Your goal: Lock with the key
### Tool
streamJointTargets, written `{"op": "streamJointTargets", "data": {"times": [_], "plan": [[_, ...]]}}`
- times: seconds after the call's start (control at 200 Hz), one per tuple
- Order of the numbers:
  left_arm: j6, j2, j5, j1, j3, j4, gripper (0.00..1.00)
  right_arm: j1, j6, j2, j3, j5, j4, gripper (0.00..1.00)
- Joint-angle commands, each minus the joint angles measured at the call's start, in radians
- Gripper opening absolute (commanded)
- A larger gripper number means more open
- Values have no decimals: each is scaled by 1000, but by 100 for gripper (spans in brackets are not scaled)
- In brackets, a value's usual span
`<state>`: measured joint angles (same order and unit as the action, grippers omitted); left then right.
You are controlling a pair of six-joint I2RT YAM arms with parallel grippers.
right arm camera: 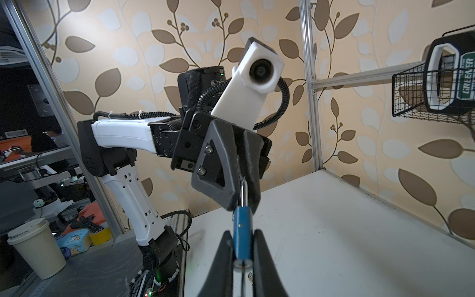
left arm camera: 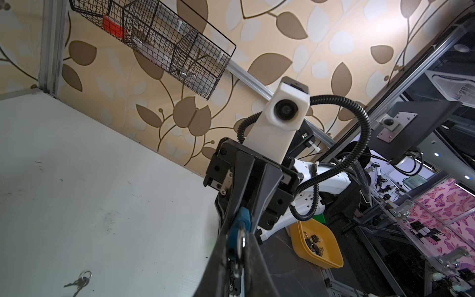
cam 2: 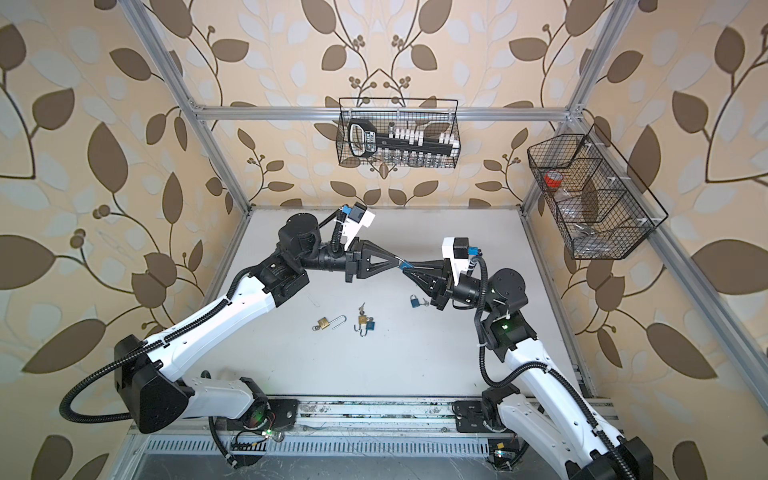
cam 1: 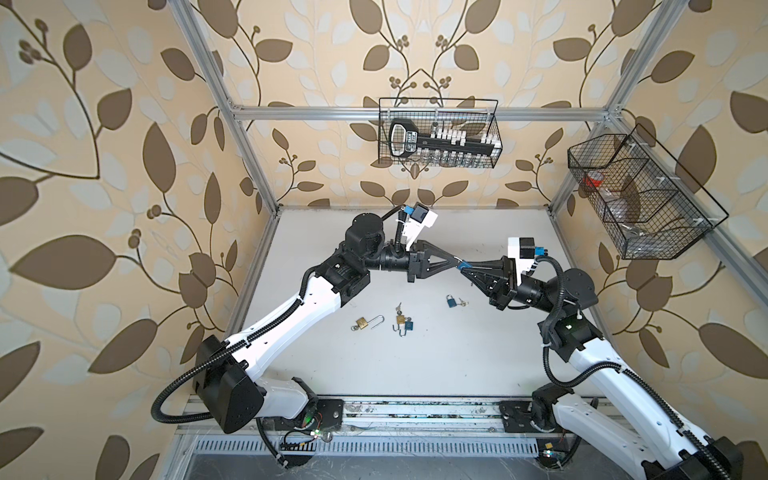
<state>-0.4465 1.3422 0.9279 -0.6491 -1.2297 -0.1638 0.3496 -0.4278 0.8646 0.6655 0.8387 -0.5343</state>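
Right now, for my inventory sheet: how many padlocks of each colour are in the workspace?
Brass padlocks: 2
Blue padlocks, plus the blue padlock held in the air: 3
Total: 5

The held padlock (cam 1: 464, 264) is up over the table (cam 1: 374, 374). The left gripper (cam 1: 456, 260) is at its left and the right gripper (cam 1: 462, 270) is at its right. On the table, just in front of the held padlock, lies a padlock with keys (cam 1: 451, 301). Farther front and left lies a padlock pair (cam 1: 405, 322). Farther left still lies a long-loop padlock (cam 1: 362, 322). Far behind the held padlock hangs the back basket (cam 1: 384, 124). Far to its right hangs the side basket (cam 1: 660, 243).
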Motion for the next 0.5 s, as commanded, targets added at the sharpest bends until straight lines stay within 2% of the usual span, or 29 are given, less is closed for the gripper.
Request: {"op": "streamJointTargets", "data": {"times": [0.0,0.13,0.235,0.37,0.495], "plan": [[33,-39,-25,-7,-18,1,16,4,-35,4,8,62,-26,0],[50,-49,-27,-8,-16,18,21,0,-33,-6,0,64,-19,0],[91,-57,-20,-8,-30,64,32,-15,-43,12,26,108,9,0],[293,-58,-11,-7,-143,347,48,-60,-75,62,88,231,64,0],[433,-66,-76,-8,-217,538,54,-86,-80,90,133,328,119,0]]}}
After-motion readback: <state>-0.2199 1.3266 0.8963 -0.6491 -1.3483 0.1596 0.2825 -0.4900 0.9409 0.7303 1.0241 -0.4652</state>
